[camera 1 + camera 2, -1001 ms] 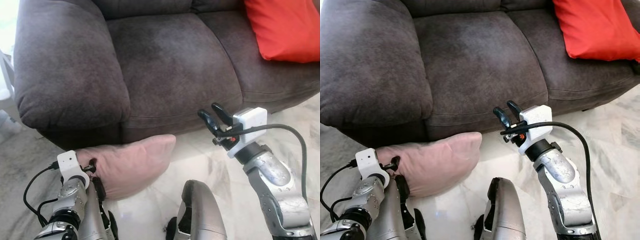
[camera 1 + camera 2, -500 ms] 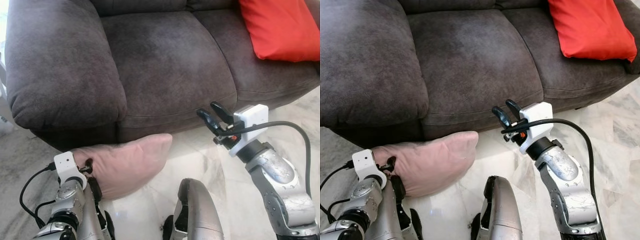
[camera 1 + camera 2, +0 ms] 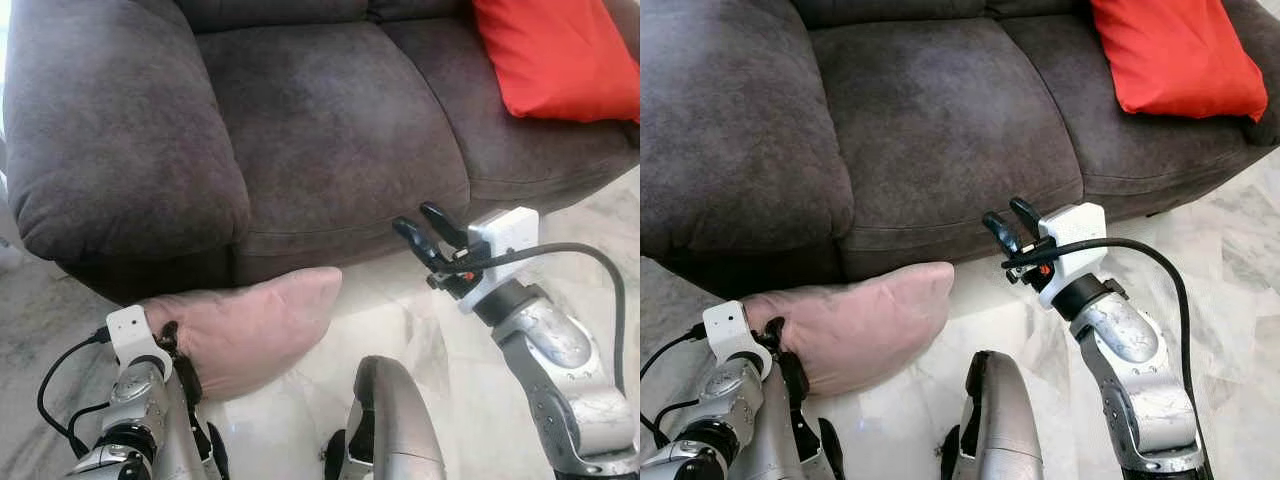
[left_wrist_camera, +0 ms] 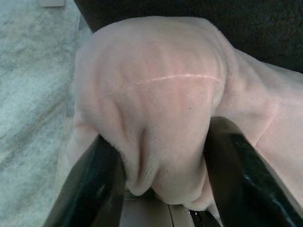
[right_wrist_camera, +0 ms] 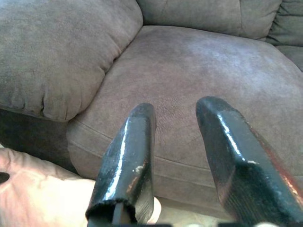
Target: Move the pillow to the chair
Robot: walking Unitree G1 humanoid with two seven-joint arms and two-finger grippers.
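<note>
A soft pink pillow (image 3: pixel 250 325) hangs low in front of the dark grey sofa (image 3: pixel 330 120), just above the marble floor. My left gripper (image 4: pixel 163 182) is shut on a bunched corner of the pillow (image 4: pixel 165 104), its black fingers (image 4: pixel 94 184) pinching the plush fabric. My right gripper (image 3: pixel 424 232) floats open and empty to the right of the pillow, near the front edge of the sofa seat (image 5: pixel 199 75), pointing toward the cushion.
An orange-red cushion (image 3: pixel 560 55) lies on the sofa's right part. The wide padded armrest (image 3: pixel 110 130) stands at the left. Pale marble floor (image 3: pixel 400 310) runs along the sofa's front. My own silver leg (image 3: pixel 395 420) shows at the bottom middle.
The camera has shifted, so the sofa sits slightly further left and higher in the picture. The pillow stays pinched in my left gripper; the right gripper holds nearly the same spot.
</note>
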